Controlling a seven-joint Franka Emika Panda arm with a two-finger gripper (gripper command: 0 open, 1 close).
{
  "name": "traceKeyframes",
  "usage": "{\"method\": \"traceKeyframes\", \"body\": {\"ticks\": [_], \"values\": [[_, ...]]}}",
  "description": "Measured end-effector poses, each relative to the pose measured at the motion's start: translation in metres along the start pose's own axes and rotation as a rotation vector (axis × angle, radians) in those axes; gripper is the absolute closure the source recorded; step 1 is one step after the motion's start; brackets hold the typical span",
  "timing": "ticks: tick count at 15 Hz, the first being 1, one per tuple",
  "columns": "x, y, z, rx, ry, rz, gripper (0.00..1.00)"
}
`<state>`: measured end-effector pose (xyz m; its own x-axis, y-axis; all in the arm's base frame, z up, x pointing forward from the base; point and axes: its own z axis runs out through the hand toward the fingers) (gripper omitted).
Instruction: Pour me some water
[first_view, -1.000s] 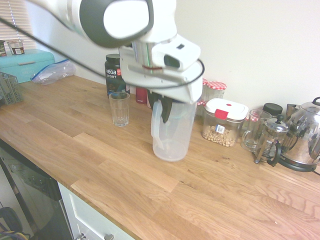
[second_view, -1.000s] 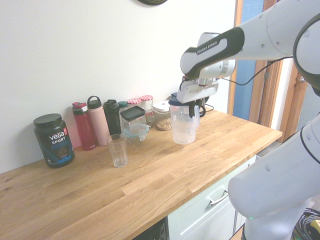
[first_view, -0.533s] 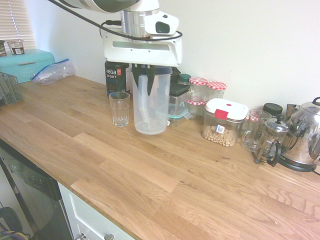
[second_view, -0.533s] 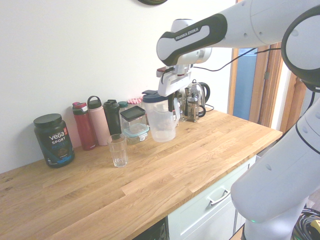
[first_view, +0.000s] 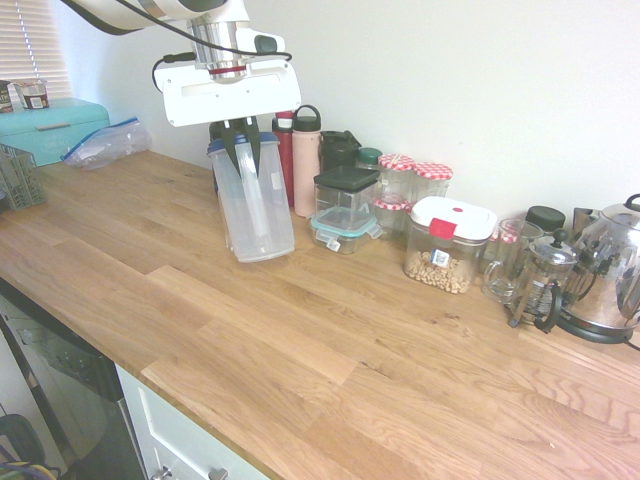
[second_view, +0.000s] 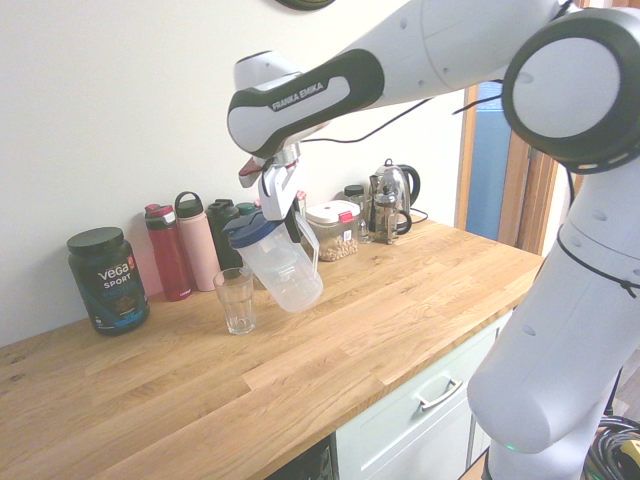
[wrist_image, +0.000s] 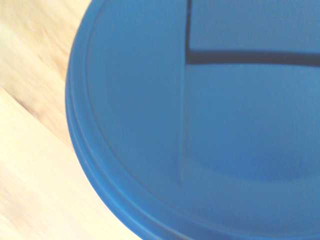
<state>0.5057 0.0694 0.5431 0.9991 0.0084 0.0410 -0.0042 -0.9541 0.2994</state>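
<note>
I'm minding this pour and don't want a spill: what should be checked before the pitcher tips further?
- Gripper shut on the pitcher's handle: ok
- Pitcher tilted toward the drinking glass: ok
- Glass upright on the countertop: ok
- Spout opening in the blue lid clear: cannot tell
- Water visible in the pitcher: cannot tell

Two exterior views, from opposite sides, looking down along a shared worktop and wall; wrist view, close-up, facing a blue lid.
</note>
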Motion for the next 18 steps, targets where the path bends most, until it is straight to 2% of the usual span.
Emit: {"method": "traceKeyframes", "body": {"ticks": [4,9,12,16,18], "values": [[0.018,-0.016,-0.011,-0.207,-0.049,-0.145,1.0],[0.033,-0.051,0.014,-0.473,-0.09,-0.312,1.0],[0.036,-0.065,0.016,-0.518,-0.092,-0.343,1.0],[0.039,-0.074,0.008,-0.523,-0.087,-0.348,1.0],[0.04,-0.069,0.002,-0.5,-0.064,-0.315,1.0]]}}
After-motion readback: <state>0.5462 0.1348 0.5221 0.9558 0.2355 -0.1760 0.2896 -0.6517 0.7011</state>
